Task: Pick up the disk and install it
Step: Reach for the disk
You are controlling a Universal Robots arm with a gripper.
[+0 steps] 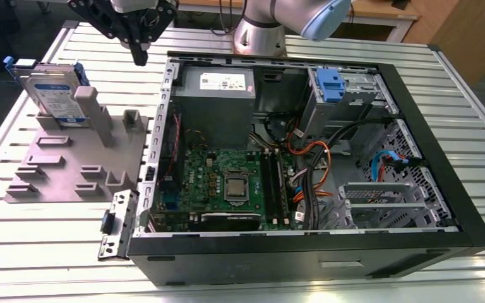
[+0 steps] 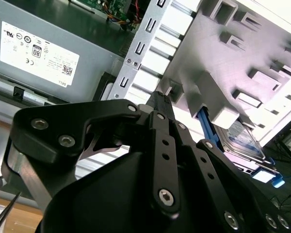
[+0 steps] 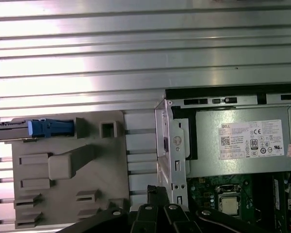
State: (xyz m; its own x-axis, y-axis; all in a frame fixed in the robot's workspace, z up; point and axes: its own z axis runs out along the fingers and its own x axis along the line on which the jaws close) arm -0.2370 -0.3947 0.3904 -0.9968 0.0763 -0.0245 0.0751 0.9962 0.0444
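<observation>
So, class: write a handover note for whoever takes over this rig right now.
The hand is shut and empty; it hangs above the gap between the grey stand and the open computer case.
The disk stands upright on its edge in the stand, apart from the hand.
Done: no step shows as done.
Left: the disk is not yet picked up or installed.

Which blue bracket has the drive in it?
The disk standing upright in the grey stand, outside the case; the blue tab inside carries none.

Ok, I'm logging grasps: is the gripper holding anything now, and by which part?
Nothing is held. The gripper hangs empty near the computer case, apart from the disk, which stands on edge in its grey holder.
</observation>
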